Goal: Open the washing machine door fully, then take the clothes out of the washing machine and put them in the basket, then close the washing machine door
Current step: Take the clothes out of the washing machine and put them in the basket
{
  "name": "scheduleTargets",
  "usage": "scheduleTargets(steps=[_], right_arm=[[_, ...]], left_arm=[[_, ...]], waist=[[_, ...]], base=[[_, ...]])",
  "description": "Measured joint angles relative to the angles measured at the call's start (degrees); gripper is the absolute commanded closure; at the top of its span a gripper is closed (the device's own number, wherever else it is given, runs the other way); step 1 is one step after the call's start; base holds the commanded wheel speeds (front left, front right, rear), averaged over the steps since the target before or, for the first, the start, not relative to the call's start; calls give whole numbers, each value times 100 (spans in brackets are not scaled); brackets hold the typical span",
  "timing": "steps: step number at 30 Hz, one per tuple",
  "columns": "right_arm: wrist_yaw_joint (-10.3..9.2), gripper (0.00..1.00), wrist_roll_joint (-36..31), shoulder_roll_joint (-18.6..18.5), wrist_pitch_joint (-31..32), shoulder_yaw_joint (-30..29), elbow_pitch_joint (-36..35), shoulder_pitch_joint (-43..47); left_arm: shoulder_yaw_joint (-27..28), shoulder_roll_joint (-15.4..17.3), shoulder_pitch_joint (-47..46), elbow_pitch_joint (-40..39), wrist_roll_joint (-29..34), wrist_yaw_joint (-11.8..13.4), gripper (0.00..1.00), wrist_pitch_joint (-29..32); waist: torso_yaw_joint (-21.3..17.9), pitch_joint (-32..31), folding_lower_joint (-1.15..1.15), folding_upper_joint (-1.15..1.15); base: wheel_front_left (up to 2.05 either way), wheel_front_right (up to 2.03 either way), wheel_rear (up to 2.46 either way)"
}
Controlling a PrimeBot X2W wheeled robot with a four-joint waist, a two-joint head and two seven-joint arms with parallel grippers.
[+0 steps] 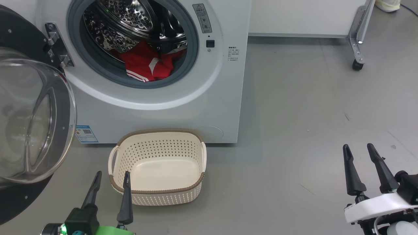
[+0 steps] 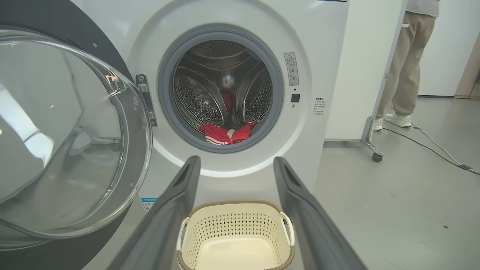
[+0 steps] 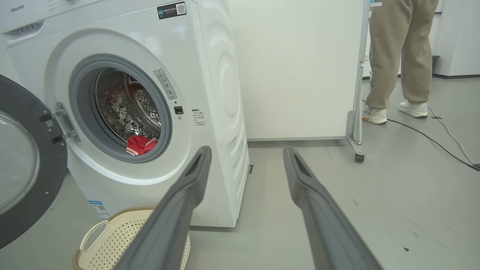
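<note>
1. White sheet metal takes up the 11-to-12 o'clock part of the head view: the washing machine (image 1: 202, 107), its drum mouth uncovered.
   - The washing machine door (image 1: 32, 120) hangs swung wide at 9 o'clock, hinged at the opening's 9 o'clock side, with its glass bowl bulging out.
   - Red clothes (image 1: 143, 65) with white stripes lie at 6 o'clock inside the drum.
   - The basket (image 1: 163, 197) stands on the grey floor (image 1: 294, 114) at 6 o'clock below the opening, just beside the machine's front, its cream bottom showing.
   - The left fingers (image 1: 125, 195) rise at 7 o'clock, spread apart and holding nothing. One of them overlaps the basket's near rim in the picture.
   - The right fingers (image 1: 352, 173) rise at 4 o'clock, also spread and gripping nothing, well apart from the basket.

2. Left wrist view.
   - The left fingers stand wide apart at 6 o'clock, and the basket shows between them.
   - The drum sits at 12 o'clock, with the clothes at its 6 o'clock edge beside the grey gasket.
   - The door covers 9 o'clock.
   - A person (image 2: 407, 67) in beige trousers stands at 2 o'clock.

3. Right wrist view.
   - The right fingers are wide apart at 6 o'clock, with bare floor between them.
   - The machine is at 10 o'clock, with the clothes low in the drum.
   - The door is at 9 o'clock.
   - The basket is at 7 o'clock, partly behind one finger.
</note>
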Motion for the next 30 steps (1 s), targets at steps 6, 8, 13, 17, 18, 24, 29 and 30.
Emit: scheduleTargets(steps=[6,8,13,17,18,24,29,30], right_arm=[[0,0,4,0,0,-10,-2,0],[0,0,5,0,0,-14,-3,0],[0,0,7,0,0,-15,-5,0],[0,0,7,-4,0,-18,-5,0],[0,0,7,-4,0,-18,-5,0],[0,0,8,-22,0,-18,-7,0],[0,0,8,-25,0,-18,-5,0],[0,0,8,-25,0,-16,-4,0]], left_arm=[[-58,0,0,-7,-97,0,0,0],[-83,1,0,-13,-130,0,0,0],[-179,1,-1,-101,-307,-30,0,-1],[-178,2,-2,-124,-307,-29,0,-2],[-178,2,-2,-124,-307,-29,0,-2],[-179,2,-2,-124,-307,-30,0,-2],[-182,2,-3,-123,-308,-29,0,-11],[-183,2,-3,-123,-309,-29,0,-11]], waist=[[1,38,0,0],[3,49,0,0],[7,68,0,0],[14,76,0,0],[16,77,0,0],[30,79,0,0],[46,77,0,0],[49,76,0,0]], base=[[0,0,0],[1,-1,0],[13,-13,0],[27,-27,0],[36,-36,0],[48,-48,0],[66,-66,0],[76,-76,0]])
